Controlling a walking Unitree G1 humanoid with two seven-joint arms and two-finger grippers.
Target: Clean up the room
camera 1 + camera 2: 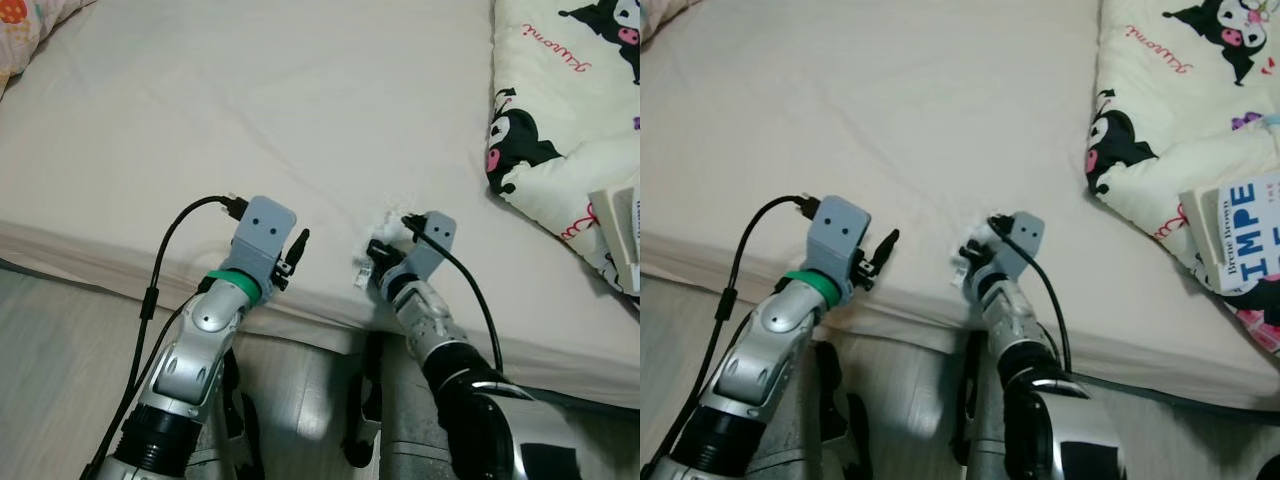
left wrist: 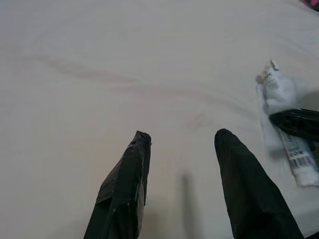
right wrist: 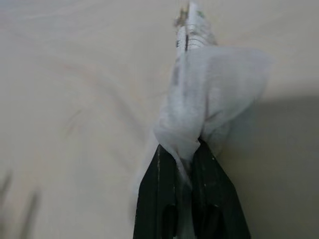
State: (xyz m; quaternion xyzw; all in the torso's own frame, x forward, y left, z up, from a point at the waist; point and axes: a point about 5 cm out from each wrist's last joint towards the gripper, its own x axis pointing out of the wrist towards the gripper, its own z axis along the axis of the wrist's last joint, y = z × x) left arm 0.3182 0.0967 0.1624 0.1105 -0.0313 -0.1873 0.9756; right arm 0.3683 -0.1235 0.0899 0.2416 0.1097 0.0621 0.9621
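We find both arms extended over the near edge of a bed (image 1: 300, 120) covered in a plain cream sheet.

The right gripper (image 3: 185, 164) has its 2 black fingers pressed together on a crumpled white wrapper (image 3: 209, 94), a thin plastic or tissue-like piece with printed lettering and a barcode on part of it. In the right wrist view the wrapper bunches up from between the fingertips and casts a shadow on the sheet. In the head views we see it as a small white scrap (image 1: 372, 262) at the right gripper's tip, just inside the mattress edge, between the 2 arms. We cannot tell whether it is lifted clear of the sheet or resting on it.

The left gripper (image 2: 179, 144) hovers close over bare sheet with its 2 fingers apart and nothing between them. From its wrist view the wrapper lies off to one side, with a right fingertip across it.

A cream quilt (image 1: 1180, 110) printed with black cartoon characters lies on the robot's right side of the bed, well apart from the grippers. A book (image 1: 1245, 235) with large blue lettering rests on it. A floral-patterned fabric (image 1: 25, 30) shows at the far left corner. Pale wood-look floor (image 1: 60, 340) lies below the mattress.
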